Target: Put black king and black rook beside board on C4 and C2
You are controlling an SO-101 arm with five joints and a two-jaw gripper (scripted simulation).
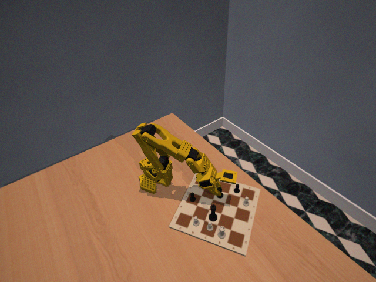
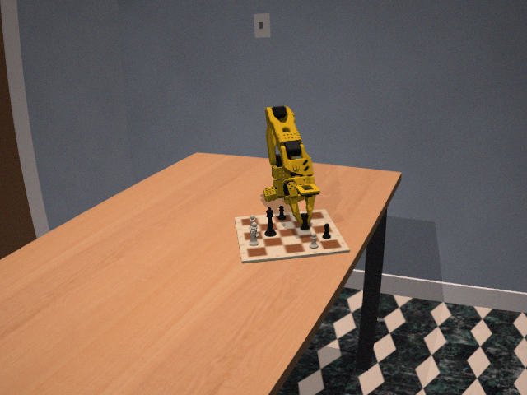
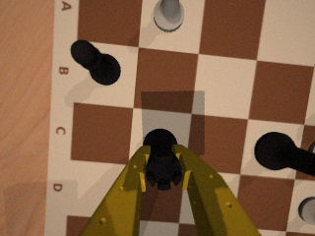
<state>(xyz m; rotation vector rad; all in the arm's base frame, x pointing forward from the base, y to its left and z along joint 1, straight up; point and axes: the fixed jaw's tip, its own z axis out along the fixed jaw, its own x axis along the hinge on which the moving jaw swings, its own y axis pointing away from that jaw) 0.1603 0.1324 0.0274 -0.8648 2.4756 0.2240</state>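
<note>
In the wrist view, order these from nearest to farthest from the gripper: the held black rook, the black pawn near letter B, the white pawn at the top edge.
1. Black rook: clamped in the gripper, over row C.
2. Black pawn: upper left, by letter B.
3. White pawn: top edge, straight ahead, farthest.

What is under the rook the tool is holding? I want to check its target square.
Under the black rook, held in the tool, the wrist view shows a shaded light square in row C, second column. The part directly beneath the rook's base is covered.
</note>
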